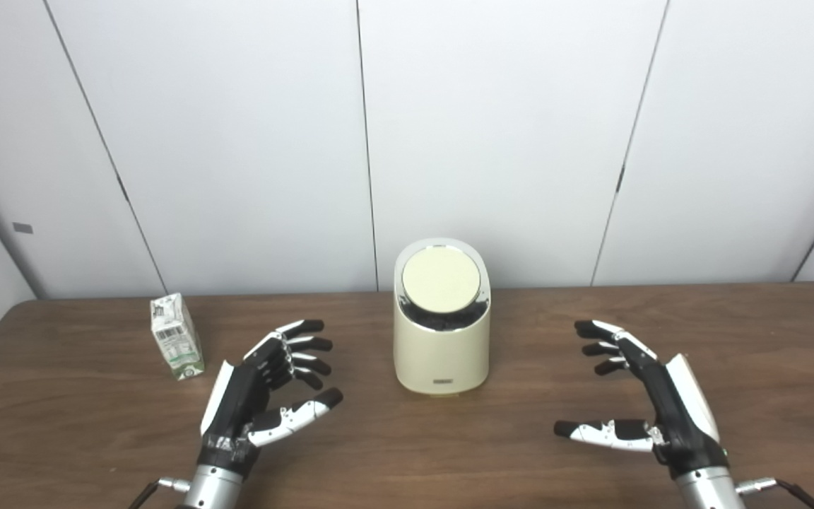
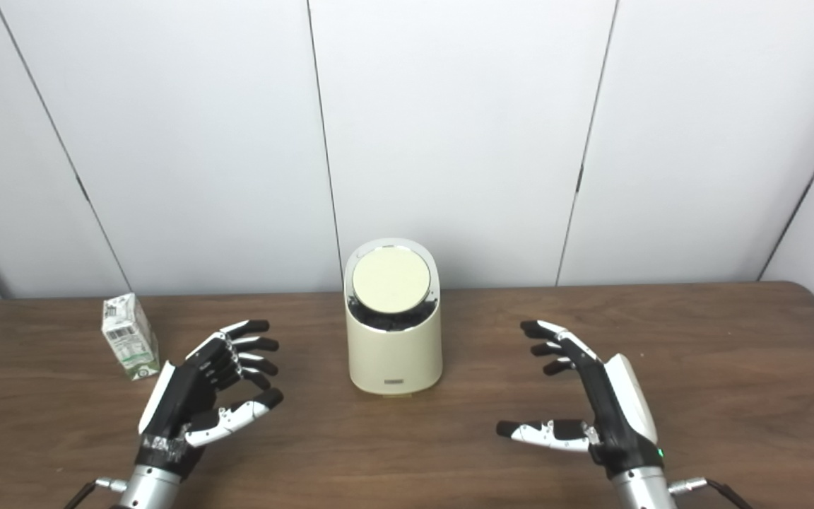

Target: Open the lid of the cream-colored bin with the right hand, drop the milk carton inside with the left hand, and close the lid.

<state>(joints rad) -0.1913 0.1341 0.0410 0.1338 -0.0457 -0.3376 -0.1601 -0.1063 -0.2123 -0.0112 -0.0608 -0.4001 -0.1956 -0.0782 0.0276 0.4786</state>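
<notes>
A cream-colored bin stands at the middle of the brown table, its round lid down and tilted toward me. A small white and green milk carton stands upright at the far left. My left hand is open and empty, held above the table between the carton and the bin, touching neither. My right hand is open and empty to the right of the bin, well apart from it. The same scene shows in the right eye view, with the bin, the carton and both hands.
The brown wooden table spans the view, with its rounded far corners at left and right. White wall panels stand right behind its far edge. Cables run from both wrists at the bottom edge.
</notes>
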